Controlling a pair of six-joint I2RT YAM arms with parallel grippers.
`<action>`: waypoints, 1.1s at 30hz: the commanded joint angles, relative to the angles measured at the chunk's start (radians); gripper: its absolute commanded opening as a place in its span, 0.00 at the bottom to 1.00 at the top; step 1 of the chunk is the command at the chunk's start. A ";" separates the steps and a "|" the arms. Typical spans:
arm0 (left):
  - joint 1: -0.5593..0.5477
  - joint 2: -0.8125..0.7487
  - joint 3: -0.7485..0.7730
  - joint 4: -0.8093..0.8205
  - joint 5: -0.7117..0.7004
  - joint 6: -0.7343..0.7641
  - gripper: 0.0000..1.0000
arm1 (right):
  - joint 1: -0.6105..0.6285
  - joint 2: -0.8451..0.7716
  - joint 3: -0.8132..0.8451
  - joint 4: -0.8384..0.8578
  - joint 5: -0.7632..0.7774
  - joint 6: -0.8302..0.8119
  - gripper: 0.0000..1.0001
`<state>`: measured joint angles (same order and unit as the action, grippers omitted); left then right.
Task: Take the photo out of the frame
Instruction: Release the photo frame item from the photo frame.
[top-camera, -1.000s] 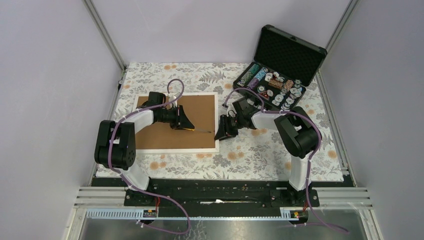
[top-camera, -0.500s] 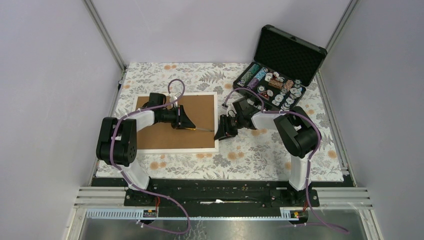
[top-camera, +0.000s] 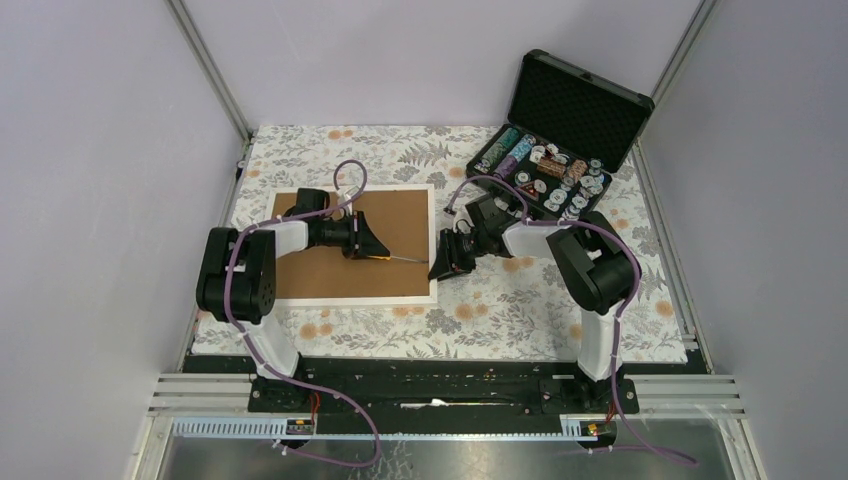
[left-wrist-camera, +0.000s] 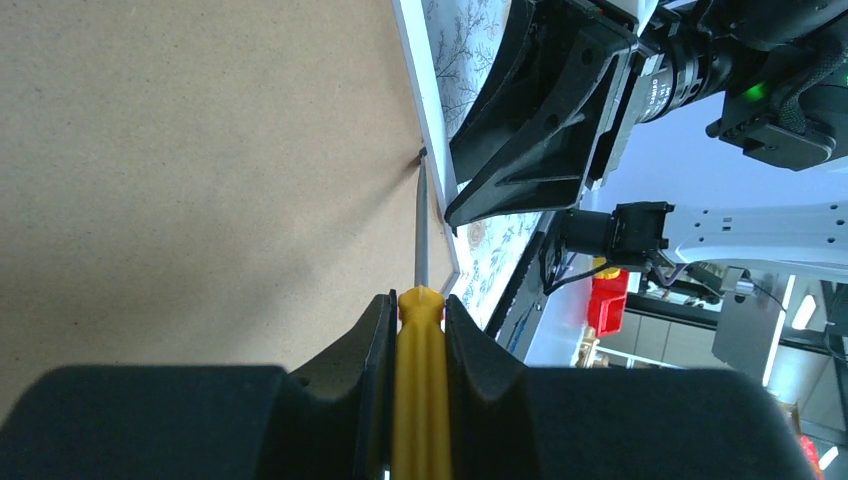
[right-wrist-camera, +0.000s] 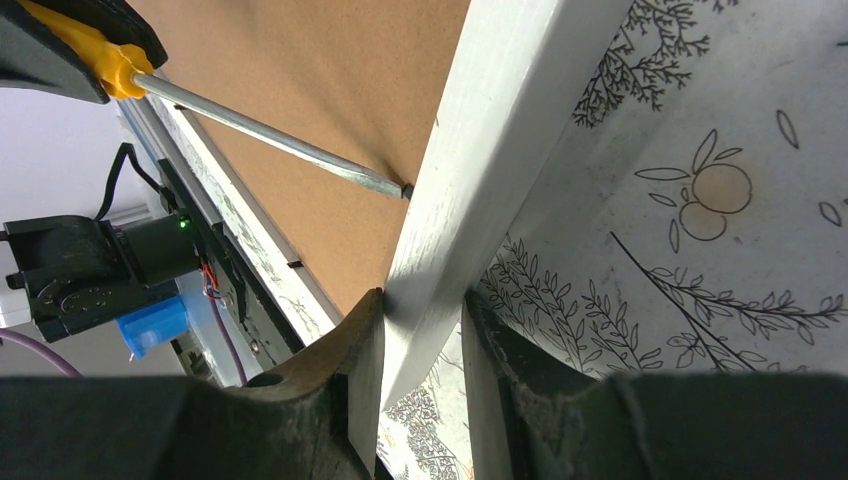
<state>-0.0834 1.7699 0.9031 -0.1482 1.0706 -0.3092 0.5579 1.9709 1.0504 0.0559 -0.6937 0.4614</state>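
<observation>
The frame lies face down on the table, brown fibreboard back up, with a narrow white border. The photo is hidden under the backing. My left gripper is shut on a yellow-handled screwdriver. Its steel tip touches the inner side of the frame's right border, as the right wrist view also shows. My right gripper is shut on the frame's right white border, one finger on the inner side, one on the outer.
An open black case of poker chips stands at the back right, behind my right arm. The flowered tablecloth covers the table. Grey walls enclose the left, back and right sides.
The left arm's elbow has shifted slightly up and right. The screwdriver tip and the right gripper stay at the frame's right border.
</observation>
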 joint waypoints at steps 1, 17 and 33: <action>-0.048 0.059 -0.044 0.121 -0.055 -0.022 0.00 | 0.035 0.109 0.002 -0.017 0.128 -0.102 0.03; -0.054 0.180 -0.094 0.333 -0.019 -0.163 0.00 | 0.054 0.166 0.051 -0.099 0.175 -0.125 0.00; -0.008 -0.035 0.089 -0.140 -0.139 0.102 0.00 | 0.051 0.158 0.048 -0.118 0.203 -0.139 0.00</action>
<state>-0.1020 1.7348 0.9344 -0.1978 1.0042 -0.2928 0.5640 2.0193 1.1400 -0.0467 -0.7025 0.4244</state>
